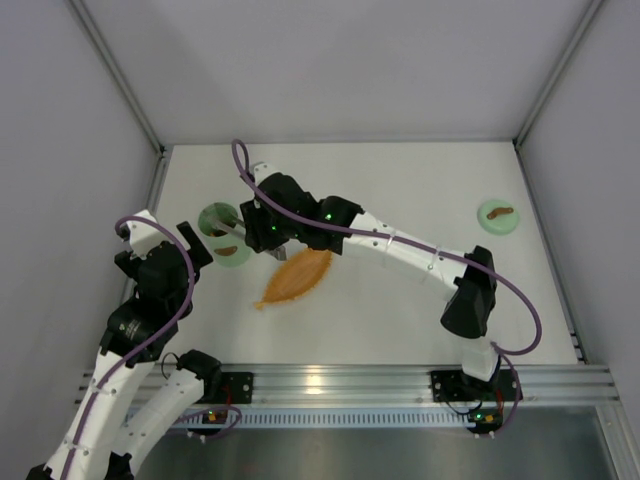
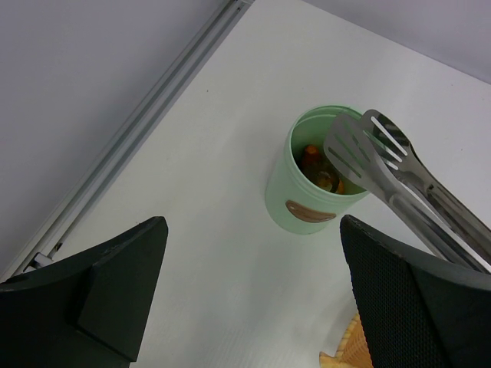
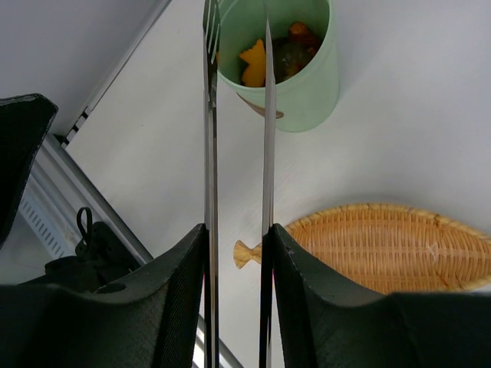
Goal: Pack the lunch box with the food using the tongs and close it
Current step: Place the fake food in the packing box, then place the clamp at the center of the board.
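The mint-green lunch box (image 2: 305,201) stands upright and uncovered on the white table, also seen from above (image 1: 221,232). Several small orange and dark food pieces (image 3: 268,55) lie inside it. My right gripper (image 3: 238,247) holds the silver tongs (image 3: 268,138), whose two arms run forward a little apart. Their slotted tips (image 2: 360,146) hover over the tub's mouth with nothing between them. My left gripper (image 2: 253,287) is open and holds nothing, a short way left of the tub. The matching lid (image 1: 497,215) lies far right.
An orange woven leaf-shaped tray (image 1: 295,277) lies just right of the tub, under the right arm; nothing shows on the part of it in view (image 3: 383,245). The enclosure's left wall and its rail (image 2: 146,115) run close to the left of the tub.
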